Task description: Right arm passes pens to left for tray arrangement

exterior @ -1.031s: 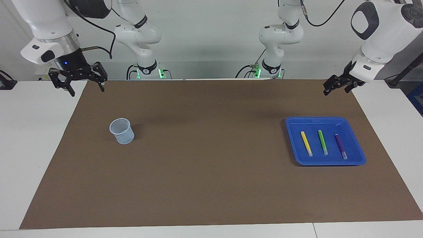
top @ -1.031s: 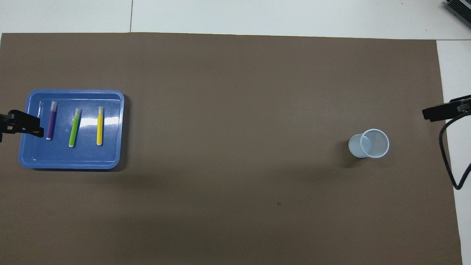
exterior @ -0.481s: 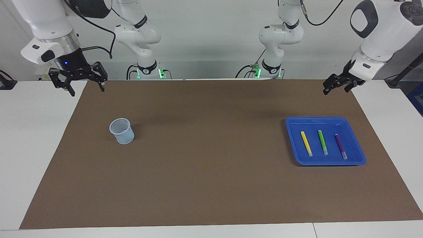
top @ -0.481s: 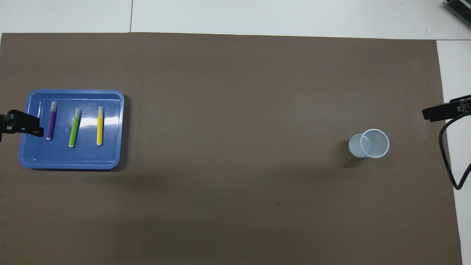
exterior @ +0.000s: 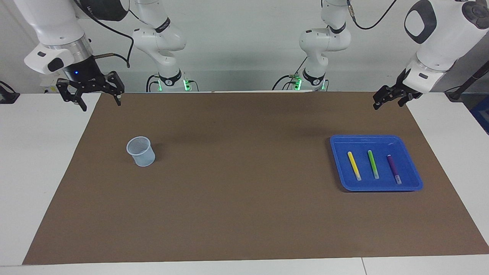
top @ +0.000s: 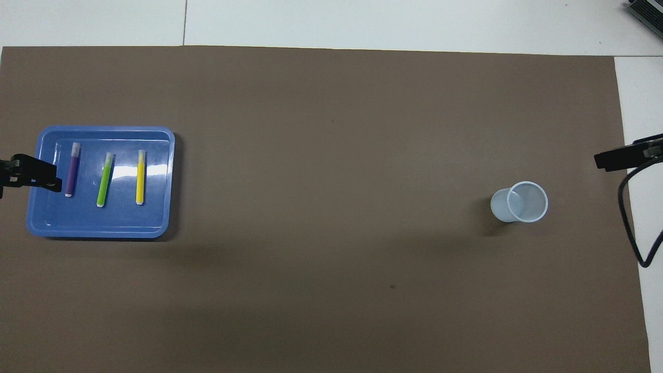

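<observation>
Three pens lie side by side in the blue tray (exterior: 369,138) (top: 98,233) at the left arm's end of the table: yellow (exterior: 354,165) (top: 140,176), green (exterior: 373,164) (top: 105,178) and purple (exterior: 394,169) (top: 73,173). My left gripper (exterior: 387,104) (top: 32,176) hangs open and empty in the air above the mat's edge by the tray, touching nothing. Over the mat's corner at the other end, my right gripper (exterior: 101,105) (top: 621,158), the one with the blue wrist light, hangs open and empty. Both arms wait.
A small pale-blue plastic cup (exterior: 141,151) (top: 519,202) stands upright and empty on the brown mat (exterior: 237,183) toward the right arm's end. A black cable (top: 629,223) loops down beside the right gripper. White tabletop borders the mat.
The left arm has shifted very slightly. The pens, the tray, the cup and the right arm have not moved.
</observation>
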Controlling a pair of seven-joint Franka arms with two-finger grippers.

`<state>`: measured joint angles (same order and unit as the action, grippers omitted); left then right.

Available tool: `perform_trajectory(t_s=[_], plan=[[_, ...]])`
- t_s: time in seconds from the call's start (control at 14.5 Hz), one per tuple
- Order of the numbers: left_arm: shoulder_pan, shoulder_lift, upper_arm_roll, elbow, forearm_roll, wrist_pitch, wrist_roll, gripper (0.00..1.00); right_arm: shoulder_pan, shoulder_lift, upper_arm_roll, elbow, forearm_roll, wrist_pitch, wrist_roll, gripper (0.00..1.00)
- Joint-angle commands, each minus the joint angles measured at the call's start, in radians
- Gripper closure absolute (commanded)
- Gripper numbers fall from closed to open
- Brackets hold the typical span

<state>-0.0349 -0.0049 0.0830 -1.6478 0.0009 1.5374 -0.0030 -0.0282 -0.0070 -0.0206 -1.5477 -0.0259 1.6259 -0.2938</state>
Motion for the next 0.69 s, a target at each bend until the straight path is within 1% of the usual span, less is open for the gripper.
perform_trajectory(t_s=[0.0,0.62], plan=[[-0.005,-0.01,0.001,0.003,-0.007,0.006,-0.014,0.0,-0.001,-0.007,0.004,0.006,0.004,-0.023,0.025,0.0],[-0.01,-0.012,0.004,-0.001,-0.007,0.006,-0.014,0.0,-0.001,-0.007,0.004,0.006,0.003,-0.023,0.025,0.0]])
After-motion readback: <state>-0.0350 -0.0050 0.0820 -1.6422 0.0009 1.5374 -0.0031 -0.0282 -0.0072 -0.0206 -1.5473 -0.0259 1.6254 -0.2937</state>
